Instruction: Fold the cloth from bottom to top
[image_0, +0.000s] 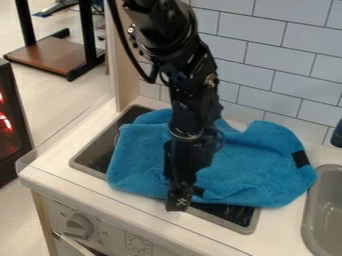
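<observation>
The black arm (194, 107) hides a middle strip of the blue cloth (257, 162), so the folds behind it are hard to know. The claw (179, 201) points down at the front edge of the cloth; I cannot tell how far it is open, nor if it has hold of the cloth. A small dark spot just beside it is also unclear. The sink (309, 220) and a dark object (336, 135) are cut off by the right side of the view.

The cloth lies crumpled over the sunken dark stove (248, 228), whose rim shows at left and in front. At right the cloth passes over this rim and comes close to the sink. Between the stove and the front edge of the bench (50, 167) runs a pale strip. Behind stands the tiled wall (304, 60).

I count one cloth, one stove, one sink and one knob (79, 226).
</observation>
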